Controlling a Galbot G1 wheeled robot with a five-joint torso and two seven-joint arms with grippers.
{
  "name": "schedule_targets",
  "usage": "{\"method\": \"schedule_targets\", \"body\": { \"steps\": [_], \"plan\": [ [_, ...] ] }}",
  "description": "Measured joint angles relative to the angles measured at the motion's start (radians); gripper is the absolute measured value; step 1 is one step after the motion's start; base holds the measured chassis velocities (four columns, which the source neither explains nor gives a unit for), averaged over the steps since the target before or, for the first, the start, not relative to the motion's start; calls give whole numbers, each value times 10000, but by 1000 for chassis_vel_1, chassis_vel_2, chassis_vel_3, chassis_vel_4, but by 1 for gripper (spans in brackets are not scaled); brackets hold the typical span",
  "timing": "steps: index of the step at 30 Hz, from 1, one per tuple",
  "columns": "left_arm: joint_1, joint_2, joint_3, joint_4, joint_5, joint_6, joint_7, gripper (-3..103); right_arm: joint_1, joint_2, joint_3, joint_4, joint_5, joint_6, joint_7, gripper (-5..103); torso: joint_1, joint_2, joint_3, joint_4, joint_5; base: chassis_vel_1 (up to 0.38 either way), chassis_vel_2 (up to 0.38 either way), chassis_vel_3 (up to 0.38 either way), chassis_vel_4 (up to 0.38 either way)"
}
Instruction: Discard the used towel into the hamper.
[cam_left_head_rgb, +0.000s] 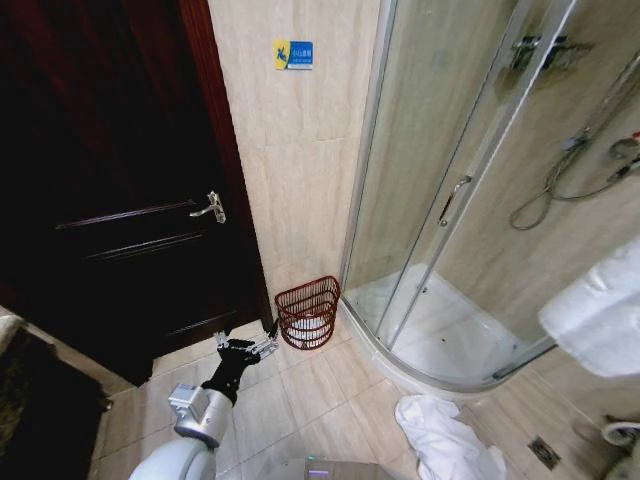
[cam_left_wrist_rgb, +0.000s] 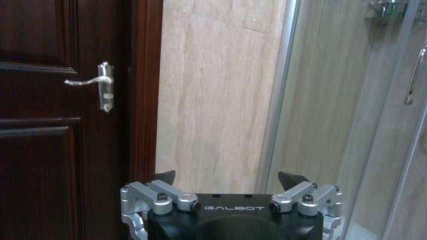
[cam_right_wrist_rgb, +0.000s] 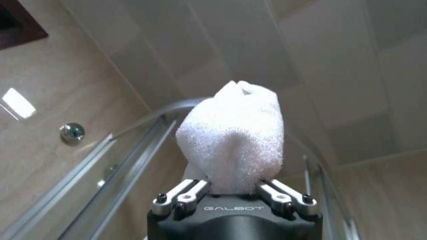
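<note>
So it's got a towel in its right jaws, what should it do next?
Probably swing the right gripper, shut on the white towel, down and left toward the hamper: the towel is held high, while the hamper stands on the floor by the door.

The hamper (cam_left_head_rgb: 308, 312) stands open-topped, hemmed by door frame (cam_left_head_rgb: 236, 170), wall and shower glass (cam_left_head_rgb: 400, 180).

Right end effector (cam_right_wrist_rgb: 233, 192) clamped on white towel (cam_right_wrist_rgb: 232, 140), fingertips buried in the cloth. Towel cut off by the head view's right edge. Left end effector (cam_left_wrist_rgb: 229, 179) fully inside that view. Hamper (cam_left_head_rgb: 308, 312) contents too small to tell.
</note>
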Motion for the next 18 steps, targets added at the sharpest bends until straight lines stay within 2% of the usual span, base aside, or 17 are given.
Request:
{"method": "schedule_targets", "body": {
  "steps": [1,4,6,10,13,18],
  "plan": [
    [0,0,0,0,0,0,0,100,0,0,0,0,0,0,0,9,0,0,0,0,0,0,0,0,0],
    [0,-1,0,0,0,0,0,100,-372,787,16,365,-188,402,-44,9,0,0,0,-1,-5,0,0,0,0],
    [0,0,0,0,0,-1,0,100,-456,1040,-44,475,-257,521,-46,9,0,0,0,-1,-5,0,0,0,0],
    [0,1,-2,0,0,0,0,100,-563,1875,-673,688,-938,1187,-134,9,0,0,0,0,-7,0,0,0,0],
    [-1,-1,0,0,0,-1,0,100,-511,2297,-1113,688,-1416,1598,-168,9,0,0,0,0,4,0,0,0,0],
    [0,-1,0,0,0,0,0,100,-420,2710,-1670,797,-1919,2114,-36,9,1,0,0,1,-6,0,0,0,0]
  ]
}}
